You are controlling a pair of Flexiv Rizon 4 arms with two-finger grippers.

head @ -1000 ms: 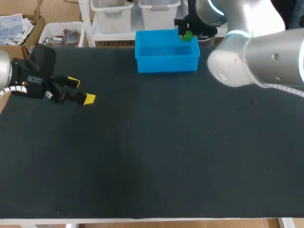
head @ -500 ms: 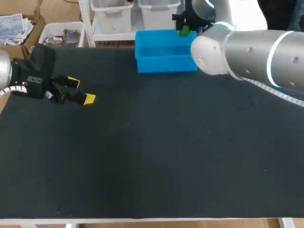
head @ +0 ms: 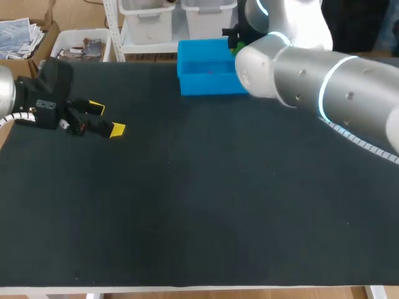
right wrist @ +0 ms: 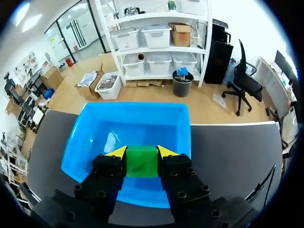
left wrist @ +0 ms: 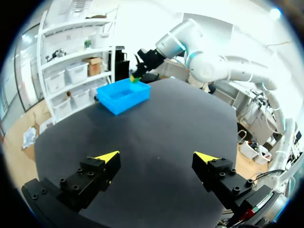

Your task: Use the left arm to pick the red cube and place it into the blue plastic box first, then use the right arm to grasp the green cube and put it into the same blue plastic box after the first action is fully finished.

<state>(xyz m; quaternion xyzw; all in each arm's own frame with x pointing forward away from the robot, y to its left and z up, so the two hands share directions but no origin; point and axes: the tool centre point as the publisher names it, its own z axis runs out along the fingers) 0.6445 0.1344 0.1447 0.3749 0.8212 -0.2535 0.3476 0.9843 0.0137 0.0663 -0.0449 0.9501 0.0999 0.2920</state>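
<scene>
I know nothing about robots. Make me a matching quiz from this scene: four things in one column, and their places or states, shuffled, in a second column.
Things:
1. green cube
2. blue plastic box
3. left tool
4. right tool

Places or states:
A. open, holding nothing
B. at the far edge of the table
C. clamped from two sides
D. shut, over the box

Pairs: 1-C, 2-B, 3-A, 4-D.

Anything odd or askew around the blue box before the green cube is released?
Nothing stands out. The green cube sits square in the right gripper, above the upright blue plastic box; the left gripper hangs open and empty over the table.
</scene>
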